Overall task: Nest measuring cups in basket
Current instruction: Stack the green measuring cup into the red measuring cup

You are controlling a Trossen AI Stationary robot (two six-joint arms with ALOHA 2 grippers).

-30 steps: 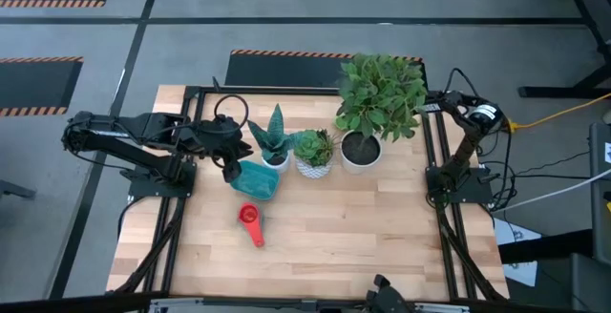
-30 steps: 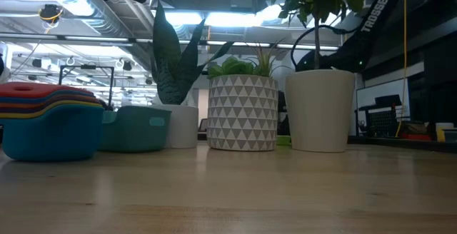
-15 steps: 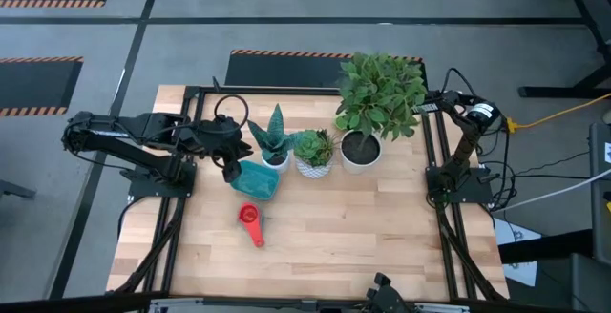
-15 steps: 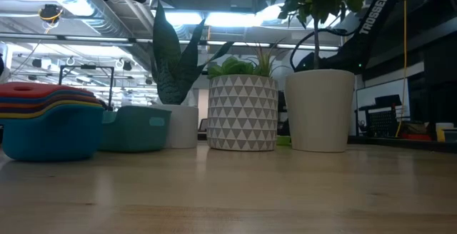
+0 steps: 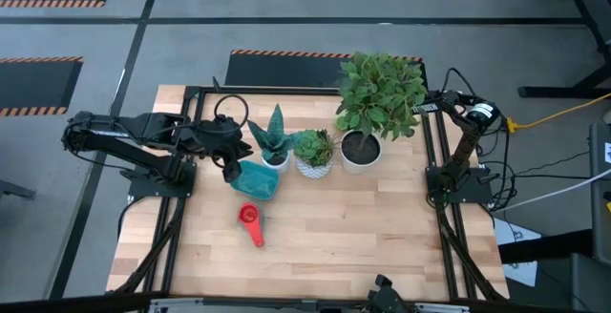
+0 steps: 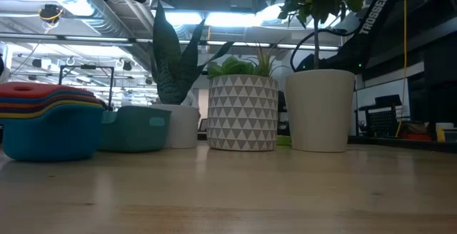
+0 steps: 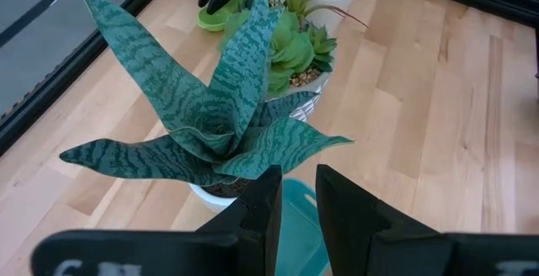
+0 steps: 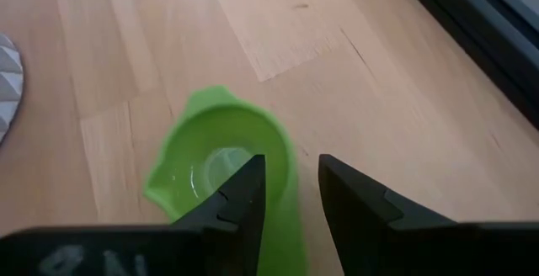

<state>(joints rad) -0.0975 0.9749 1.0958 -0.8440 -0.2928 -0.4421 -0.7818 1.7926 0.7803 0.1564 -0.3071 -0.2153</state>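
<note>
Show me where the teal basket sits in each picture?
High view: basket left of centre, beside the snake plant.
Low view: left, behind the measuring cups.
Left wrist view: just beyond the left gripper.
Right wrist view: absent.
Shared landmark: the snake plant.

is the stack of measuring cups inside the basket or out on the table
Out. The stack of measuring cups sits on the bare table, apart from the basket; the low view shows them side by side.

Overhead looks straight down, low camera level (wrists close); both show the basket.
</note>
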